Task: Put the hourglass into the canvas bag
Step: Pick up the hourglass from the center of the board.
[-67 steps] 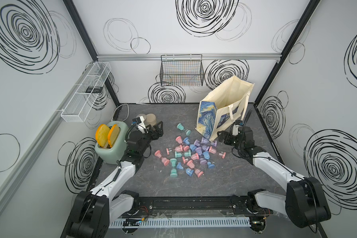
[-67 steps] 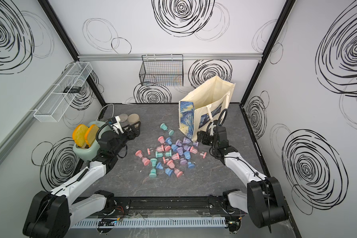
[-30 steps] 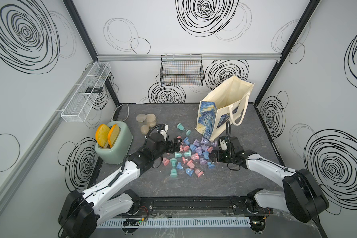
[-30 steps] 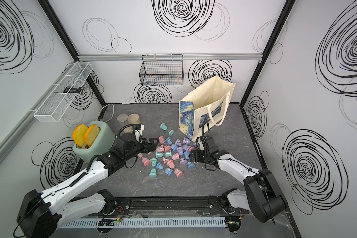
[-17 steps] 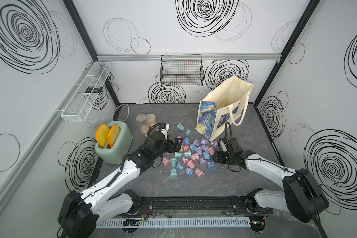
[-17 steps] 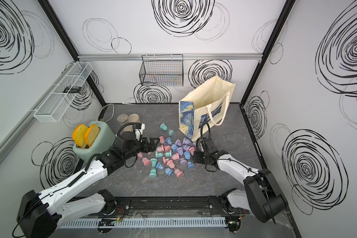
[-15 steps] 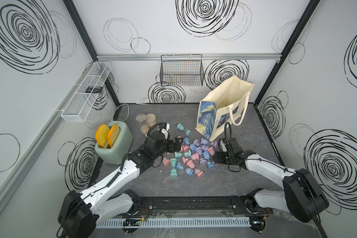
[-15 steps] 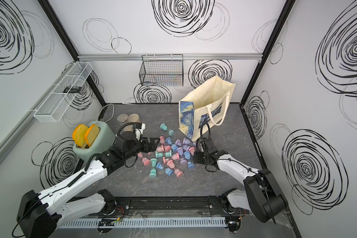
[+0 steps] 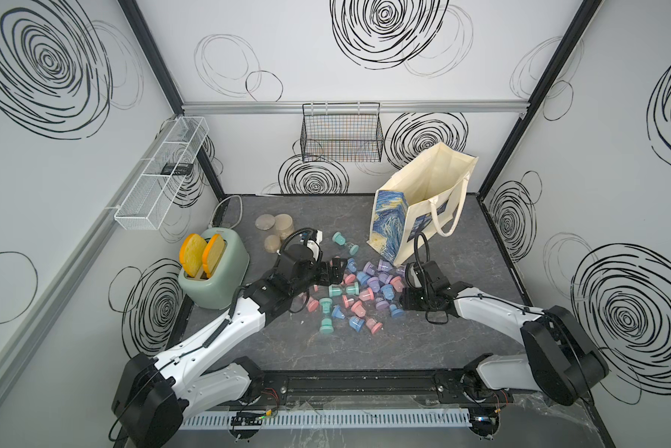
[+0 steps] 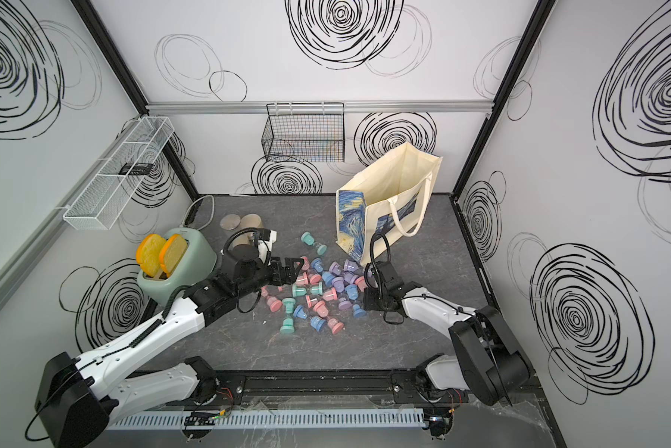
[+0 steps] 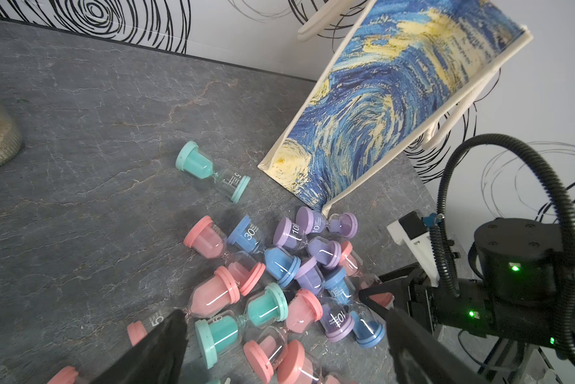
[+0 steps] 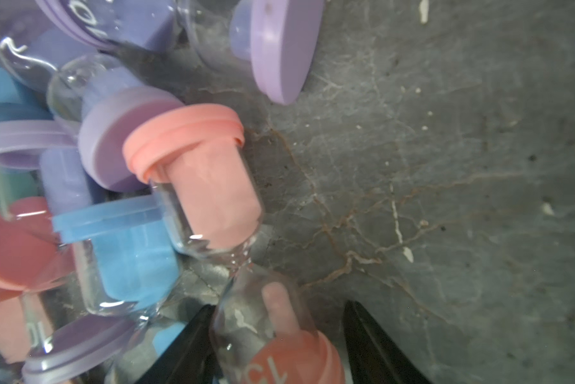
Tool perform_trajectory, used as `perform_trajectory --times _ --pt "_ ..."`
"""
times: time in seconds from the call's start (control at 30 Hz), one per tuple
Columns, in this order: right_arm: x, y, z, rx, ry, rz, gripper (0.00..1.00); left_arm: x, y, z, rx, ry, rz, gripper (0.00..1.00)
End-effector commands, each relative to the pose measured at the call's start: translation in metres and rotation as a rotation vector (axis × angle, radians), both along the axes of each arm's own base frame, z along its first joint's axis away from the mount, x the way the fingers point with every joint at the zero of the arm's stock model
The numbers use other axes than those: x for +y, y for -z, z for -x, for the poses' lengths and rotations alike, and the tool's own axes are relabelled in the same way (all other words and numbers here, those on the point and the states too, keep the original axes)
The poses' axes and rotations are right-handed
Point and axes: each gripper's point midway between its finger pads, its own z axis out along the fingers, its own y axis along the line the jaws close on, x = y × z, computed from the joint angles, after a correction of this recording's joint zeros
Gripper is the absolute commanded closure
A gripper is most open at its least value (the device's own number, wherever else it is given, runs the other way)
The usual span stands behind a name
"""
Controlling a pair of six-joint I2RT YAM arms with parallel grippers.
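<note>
Right claw [image 12: 279, 306]: part closed astride the emptier bulb of a pink hourglass [image 12: 213, 199], close to its cap. One finger [image 12: 186, 345] lies against the glass. The other sits just beside the cap, and I cannot tell whether it bears on it, so a firm hold is not confirmed. Left claw [image 11: 269, 302]: spread wide above the heap [image 9: 365, 287], holding nothing.

Location: the pink hourglass lies on its side on the table [image 9: 365, 349], at the rim of the heap nearest the right arm. A blue cap [image 12: 106, 216] and a purple cap [image 12: 113, 146] touch it. It is outside the canvas bag [image 9: 390, 223], which stands open-mouthed near the heap, toward the back corner.

Handling, judged: light and rigid, with smooth glass that is likely slippery. The thin waist is the weak point and should not be pinched. Best purchase is across the plastic cap or the bulb just beside it. Nearly all the sand sits in the far bulb, so held by this end it may swing down. The round body will roll if dropped.

Writing: "30" on a blue hourglass [image 11: 249, 232]; "10" on a purple hourglass [image 11: 316, 226]; "5" on a teal hourglass [image 11: 234, 176]. White print on the bulb between the fingers is blurred and unread. Lettering under the numerals is too small to read. No brand seen on the bag
</note>
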Motion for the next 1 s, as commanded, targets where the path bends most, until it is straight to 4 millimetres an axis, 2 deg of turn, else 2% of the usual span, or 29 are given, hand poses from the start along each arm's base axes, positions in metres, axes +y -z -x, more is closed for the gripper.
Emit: perform_trajectory --times 0.0,0.4,0.67,0.97 --pt "-0.002 0.013 0.010 0.048 -0.001 0.030 0.37 -0.009 -0.024 -0.006 -0.057 0.018 0.037 0.04" --pt "-0.002 0.002 0.013 0.028 0.008 0.008 0.53 -0.006 -0.033 -0.009 -0.083 0.003 0.038 0.04" --pt "-0.009 -0.026 0.000 -0.033 0.044 -0.066 0.64 -0.002 -0.043 -0.011 -0.106 -0.013 0.049 0.04" --pt "-0.028 -0.065 -0.002 -0.103 0.098 -0.137 0.68 -0.001 -0.064 -0.012 -0.140 -0.016 0.079 0.04"
